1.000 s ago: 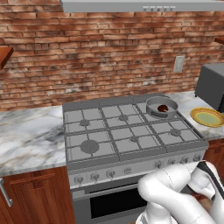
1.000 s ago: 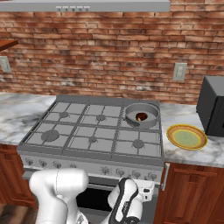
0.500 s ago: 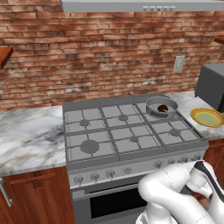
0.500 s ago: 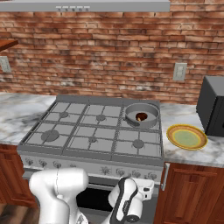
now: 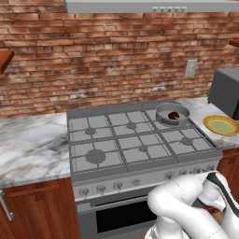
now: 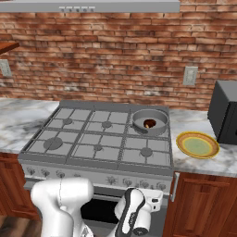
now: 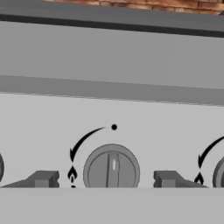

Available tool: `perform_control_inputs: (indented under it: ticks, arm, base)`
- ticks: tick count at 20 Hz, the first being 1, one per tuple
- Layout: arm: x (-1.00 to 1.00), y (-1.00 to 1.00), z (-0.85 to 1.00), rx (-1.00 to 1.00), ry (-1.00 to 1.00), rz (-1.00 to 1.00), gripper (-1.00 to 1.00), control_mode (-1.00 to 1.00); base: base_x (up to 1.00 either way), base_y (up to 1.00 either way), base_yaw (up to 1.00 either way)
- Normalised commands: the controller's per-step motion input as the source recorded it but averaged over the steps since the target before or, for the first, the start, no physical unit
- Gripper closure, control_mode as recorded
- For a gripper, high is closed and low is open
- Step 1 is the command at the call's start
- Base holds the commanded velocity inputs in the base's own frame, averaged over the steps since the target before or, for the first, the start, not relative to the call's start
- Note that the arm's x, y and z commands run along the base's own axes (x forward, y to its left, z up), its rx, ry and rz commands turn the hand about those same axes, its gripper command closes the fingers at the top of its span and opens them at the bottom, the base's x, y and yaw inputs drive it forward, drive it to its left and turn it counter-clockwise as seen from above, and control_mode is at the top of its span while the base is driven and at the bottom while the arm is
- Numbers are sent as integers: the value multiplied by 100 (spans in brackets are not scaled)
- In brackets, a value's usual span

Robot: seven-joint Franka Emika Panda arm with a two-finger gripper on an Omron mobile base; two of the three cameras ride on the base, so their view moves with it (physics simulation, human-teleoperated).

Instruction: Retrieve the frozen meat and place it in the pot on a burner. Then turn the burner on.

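The gripper [image 7: 105, 179] sits low against the stove's front panel [image 7: 109, 113], its two dark finger tips standing apart on either side of a round grey control knob [image 7: 111, 171] — open around it, with a gap showing on each side and nothing yet pinched. The knob's raised centre bar stands upright with a pale mark on it, below a black dot and a curved arrow that sweeps down to a small flame symbol at the knob's left. I judge the knob a stiff, hard part on a fixed shaft: it will not give or crush, but its smooth face could slip under the pads, so the place to take hold is across the raised bar or squarely on opposite sides of the rim, then twist along the arrow. Up on the stove top [image 6: 97, 139], the pot [image 6: 150, 121] rests on the grate at the back right corner, and the frozen meat [image 6: 149, 123] lies inside it as a small reddish-brown lump — the placing step looks done, leaving the burner to be lit. On the counter just right of the stove lies a yellow plate [image 6: 197, 145], near a dark microwave [image 6: 224, 113] at the counter's right edge.
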Motion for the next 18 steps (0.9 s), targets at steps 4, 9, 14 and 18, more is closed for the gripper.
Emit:
perform_control_inputs:
  ticks: [4,9,14,18]
  arm:
    - [0,0,0,0,0,0,100,-100]
    - [0,0,0,0,0,0,100,-100]
    - [1,0,0,-1,1,0,100,-100]
    - [8,0,-3,-15,1,2,100,-100]
  base:
    - [0,0,0]
    - [0,0,0]
    - [0,0,0]
    - [0,0,0]
